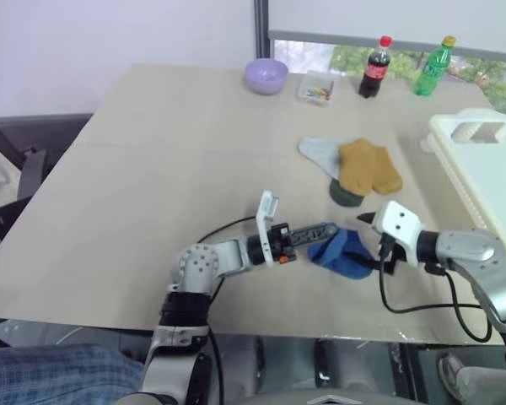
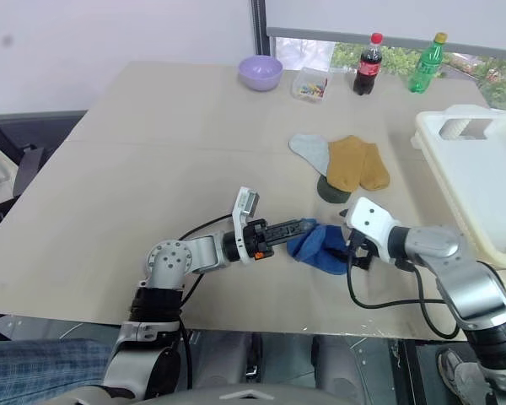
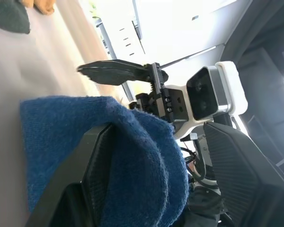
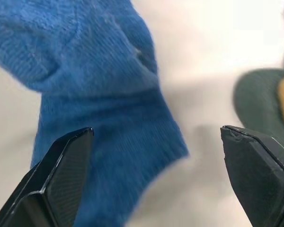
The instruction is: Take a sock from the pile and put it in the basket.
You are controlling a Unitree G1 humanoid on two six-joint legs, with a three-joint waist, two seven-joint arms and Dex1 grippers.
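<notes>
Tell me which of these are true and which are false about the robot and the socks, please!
1. The left gripper is holding the blue sock. False: its fingers stand open around the sock, not gripping it.
2. The right gripper is shut tight. False: its fingers stand wide open, with the blue sock in front of them.
3. The blue sock is already in the basket. False: it is near the table's front edge, between the two grippers.
4. A yellow sock lies on the table beside a pale grey one. True.
5. The lilac bowl is full of socks. False: no socks are in it.
</notes>
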